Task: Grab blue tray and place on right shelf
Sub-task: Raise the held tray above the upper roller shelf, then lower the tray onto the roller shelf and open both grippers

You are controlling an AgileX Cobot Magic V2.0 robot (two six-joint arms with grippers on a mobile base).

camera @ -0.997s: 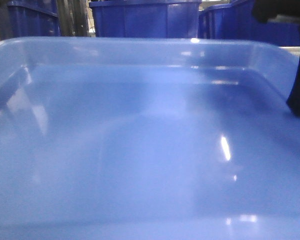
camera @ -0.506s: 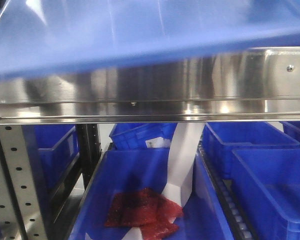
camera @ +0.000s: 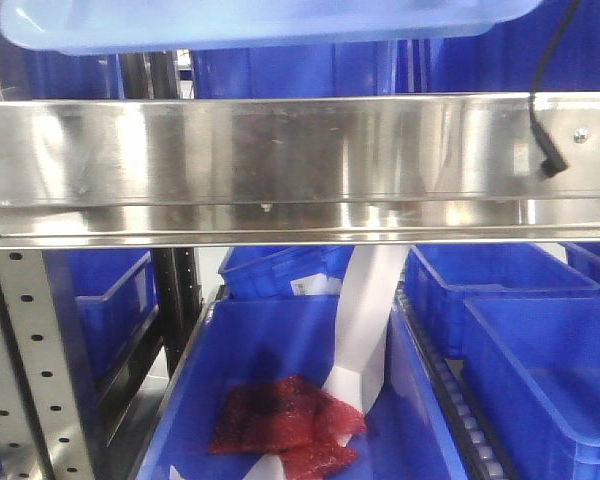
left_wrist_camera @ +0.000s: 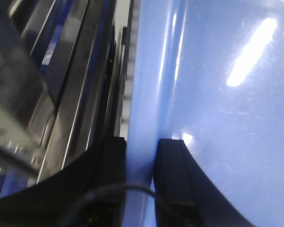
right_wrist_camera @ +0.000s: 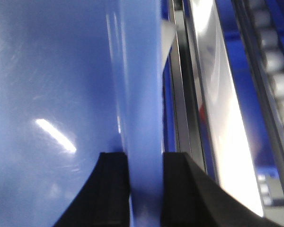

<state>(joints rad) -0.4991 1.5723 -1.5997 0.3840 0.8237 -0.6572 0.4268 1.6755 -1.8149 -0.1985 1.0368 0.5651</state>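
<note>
**Tray raised above the shelf beam**

Raised since half a second ago, the blue tray [camera: 260, 25] no longer overlaps the top of the steel beam; in the front view only its underside and rounded rim show along the top edge, with a gap between it and the beam. One second ago its glossy interior filled that view.

Surroundings: the right shelf [camera: 280, 165] presents a broad, flat front beam of brushed stainless steel, reflective and streaked with light. A perforated grey upright [camera: 25, 370] stands below its left end. A black cable [camera: 542, 110] hangs in front of the beam at the right. Beneath the beam sit deep, dark blue bins [camera: 300, 400]; the nearest holds red mesh bags [camera: 285, 420] and a white strip [camera: 365, 320] that curves down into it.

Materials: the tray is smooth, light blue plastic with bright glare marks.

Grip state: the left gripper [left_wrist_camera: 141, 156] is clamped on the tray's left rim, one black finger on each side of the wall. The right gripper [right_wrist_camera: 146, 170] is clamped likewise on the right rim, steel rails just beside it.
</note>
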